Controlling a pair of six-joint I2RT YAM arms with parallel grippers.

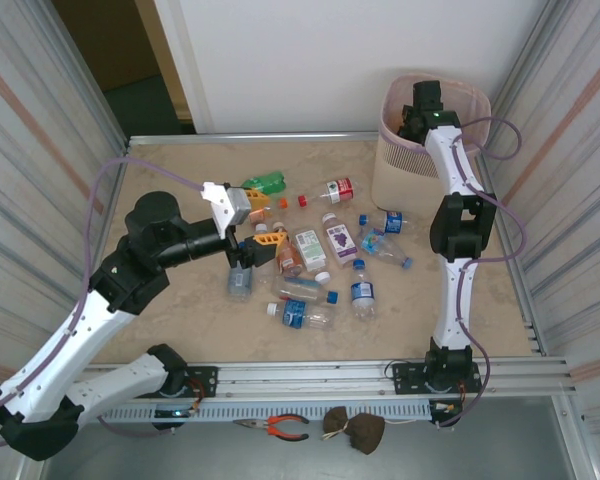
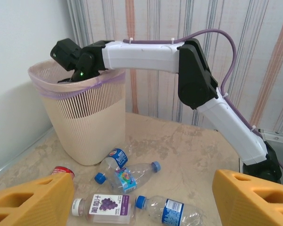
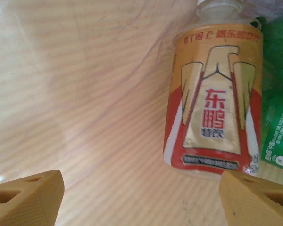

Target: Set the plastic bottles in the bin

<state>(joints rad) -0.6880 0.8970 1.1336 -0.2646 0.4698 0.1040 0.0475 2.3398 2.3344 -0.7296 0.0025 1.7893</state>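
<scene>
The right end effector (image 3: 141, 197) hung inside the bin (image 1: 400, 180) at the far right corner of the tabletop (image 1: 410, 310), its fingers spread wide and gripping nothing. A red-and-gold labelled bottle (image 3: 212, 103) lay on the pink liner (image 3: 85, 94) just beyond them, beside a green bottle (image 3: 278, 94). The left end effector (image 1: 263, 245), likewise spread and empty, hovered over the plastic bottles (image 1: 305, 290) scattered about the middle of the tabletop, a grape-labelled bottle (image 2: 104, 207) among them.
</scene>
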